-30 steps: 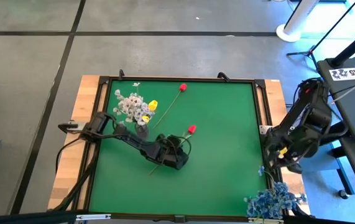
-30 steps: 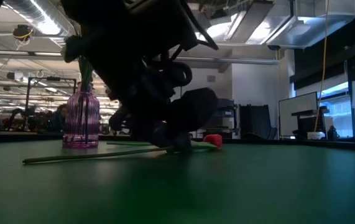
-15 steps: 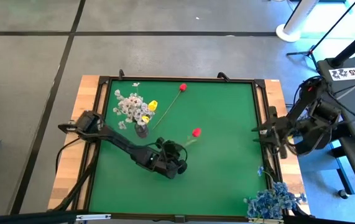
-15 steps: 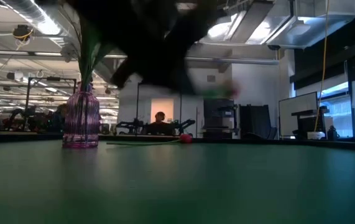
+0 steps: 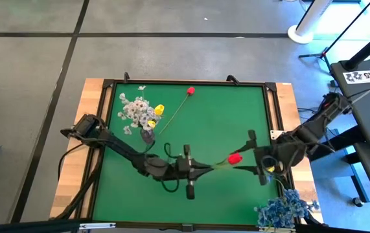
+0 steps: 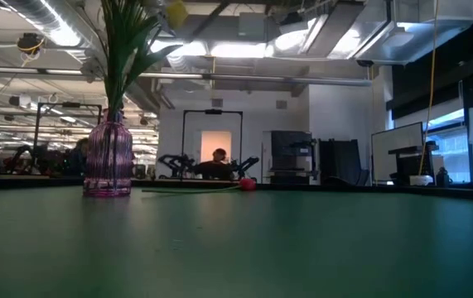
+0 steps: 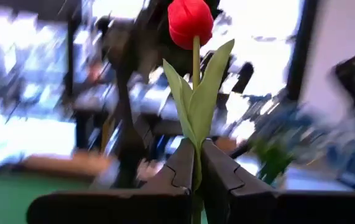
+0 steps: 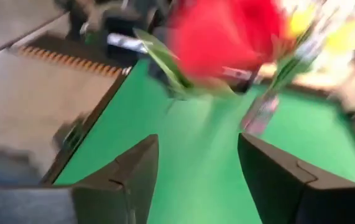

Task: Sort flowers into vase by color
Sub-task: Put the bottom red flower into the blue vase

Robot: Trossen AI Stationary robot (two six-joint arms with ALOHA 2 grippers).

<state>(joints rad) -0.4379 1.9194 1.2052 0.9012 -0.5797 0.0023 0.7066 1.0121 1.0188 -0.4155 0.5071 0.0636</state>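
Green table mat [image 5: 236, 110]. Purple glass vase [image 6: 108, 159] near its left edge, white and yellow flowers [image 5: 136, 111] in it. Left gripper [image 5: 205, 170] clamped on red tulip [image 5: 234, 158] stem, mid-mat. Right gripper [image 5: 257, 157], fingers apart, just beside the bloom. Second red tulip [image 5: 190, 91] lies near far edge.

My wrist views smear with motion blur, the low view sits dim under glaring ceiling lights, overhead stays evenly bright.

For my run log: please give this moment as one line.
left gripper: shut on red tulip stem | right gripper: open, facing tulip | vase: white, yellow flowers
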